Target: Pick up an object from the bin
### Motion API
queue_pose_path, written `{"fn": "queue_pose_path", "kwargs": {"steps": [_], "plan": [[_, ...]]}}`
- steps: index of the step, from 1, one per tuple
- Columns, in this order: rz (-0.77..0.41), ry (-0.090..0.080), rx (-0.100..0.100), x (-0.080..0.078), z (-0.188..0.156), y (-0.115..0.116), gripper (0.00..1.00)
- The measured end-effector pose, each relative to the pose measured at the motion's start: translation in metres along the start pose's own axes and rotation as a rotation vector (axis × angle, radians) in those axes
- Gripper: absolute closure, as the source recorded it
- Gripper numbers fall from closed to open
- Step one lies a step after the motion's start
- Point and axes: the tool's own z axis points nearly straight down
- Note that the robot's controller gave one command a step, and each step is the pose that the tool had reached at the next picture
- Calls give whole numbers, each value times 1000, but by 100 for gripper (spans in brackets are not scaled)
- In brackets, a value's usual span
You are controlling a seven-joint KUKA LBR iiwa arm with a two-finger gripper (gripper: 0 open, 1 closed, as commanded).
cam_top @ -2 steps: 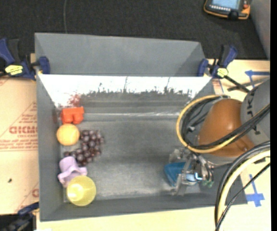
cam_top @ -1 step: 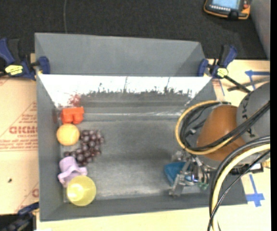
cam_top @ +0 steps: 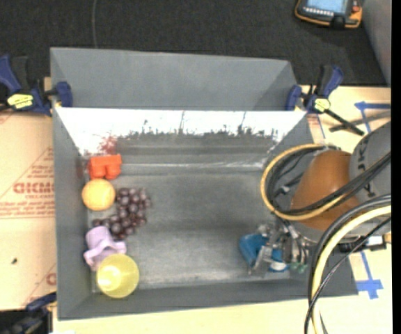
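Grey metal bin (cam_top: 173, 75). Down at lower right of the frame: claw (cam_top: 278, 255) just beside or touching a small blue thing (cam_top: 250, 246) on the bin floor. Apart or clamped: cannot tell. Seemingly not yet lifted; firm grasp and raise to come.

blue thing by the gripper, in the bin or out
In the bin. The blue thing sits at its right end, beside the gripper, inside the walls; whether it is held, cannot tell.
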Motion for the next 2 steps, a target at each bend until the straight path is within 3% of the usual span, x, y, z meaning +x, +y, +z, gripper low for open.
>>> {"fn": "queue_pose_path", "kwargs": {"steps": [1, 2], "plan": [[-1, 0, 0, 0, 0, 0, 100], [-4, 16, 0, 4, -16, 0, 100]]}}
